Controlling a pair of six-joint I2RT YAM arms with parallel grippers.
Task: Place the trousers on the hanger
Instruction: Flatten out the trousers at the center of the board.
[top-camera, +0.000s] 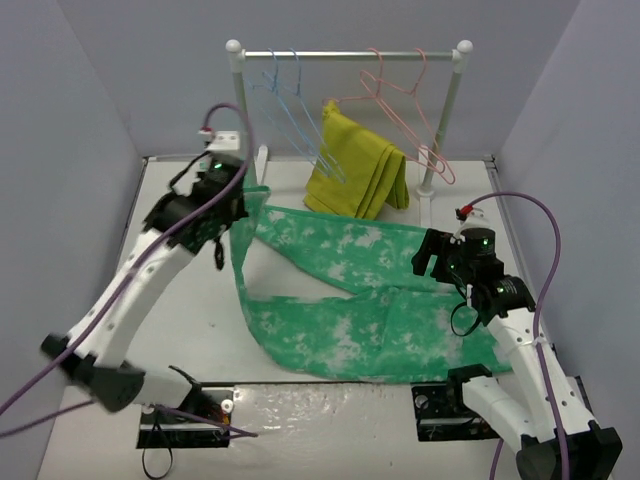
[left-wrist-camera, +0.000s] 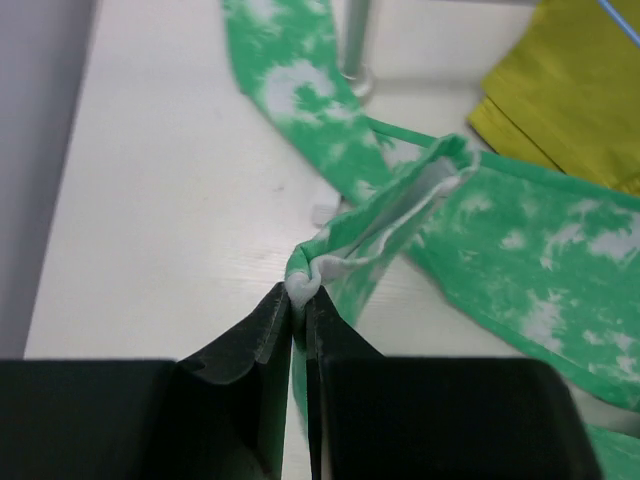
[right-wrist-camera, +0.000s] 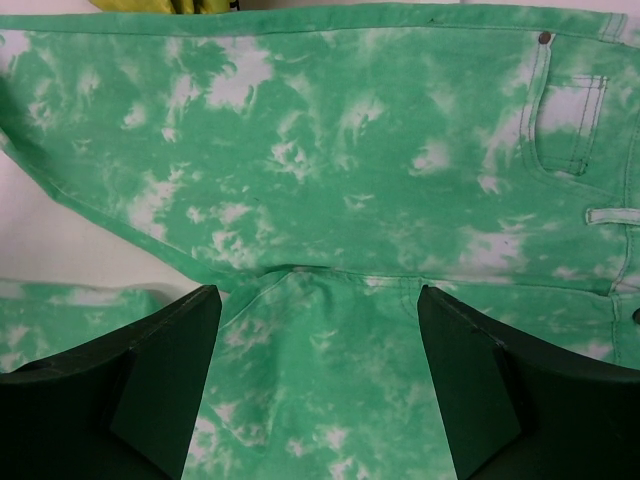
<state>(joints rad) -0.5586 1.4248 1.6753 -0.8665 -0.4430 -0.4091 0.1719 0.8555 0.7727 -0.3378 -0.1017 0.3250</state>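
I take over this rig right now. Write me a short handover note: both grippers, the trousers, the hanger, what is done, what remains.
The left gripper is shut on an edge of the trousers.
The right gripper is open above them, holding nothing.
The trousers lie mostly spread on the table.
The hanger hangs on the rail, untouched.
Done: one grasp.
Remaining: drape the trousers over the hanger.
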